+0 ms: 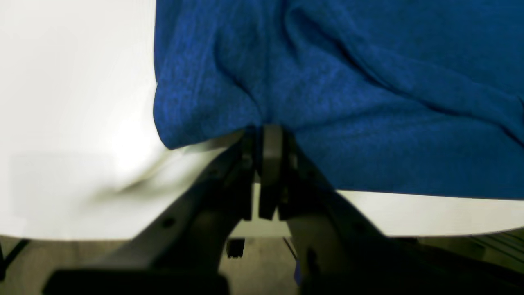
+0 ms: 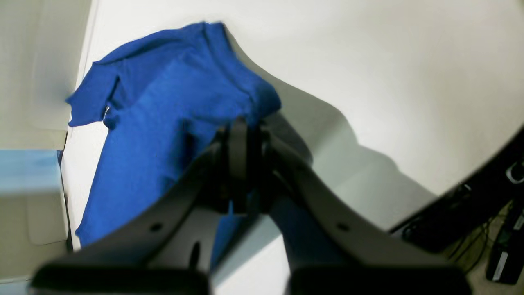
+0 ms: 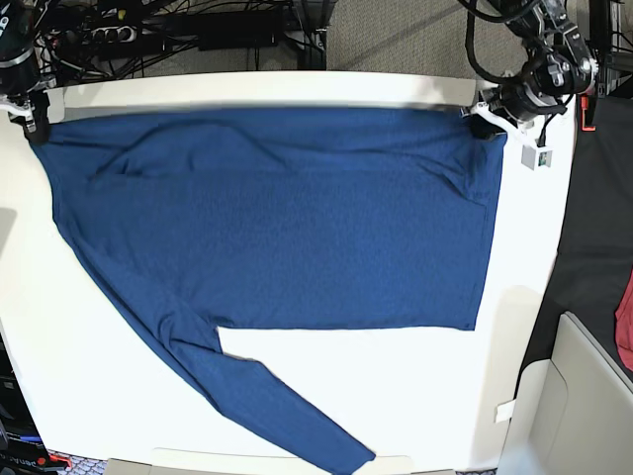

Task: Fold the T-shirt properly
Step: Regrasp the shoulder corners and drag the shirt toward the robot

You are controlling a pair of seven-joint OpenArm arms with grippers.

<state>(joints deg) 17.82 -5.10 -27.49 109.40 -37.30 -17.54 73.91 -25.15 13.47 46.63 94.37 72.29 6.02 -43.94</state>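
The dark-blue T-shirt (image 3: 287,218) lies spread wide across the white table (image 3: 415,386), one long sleeve (image 3: 277,406) running diagonally to the front edge. At the back right corner of the cloth, my left gripper (image 3: 490,117) is shut on the shirt's edge; its wrist view shows the fabric (image 1: 327,102) bunched into the closed left gripper (image 1: 271,130). My right gripper (image 3: 35,121) is shut on the back left corner. In the right wrist view the cloth (image 2: 163,106) rises lifted and pinched at the right gripper (image 2: 242,123).
Cables and a power strip (image 3: 168,30) run behind the table's back edge. A red cloth (image 3: 625,322) hangs at the far right above a beige bin (image 3: 579,396). The table's edges lie close to both grippers.
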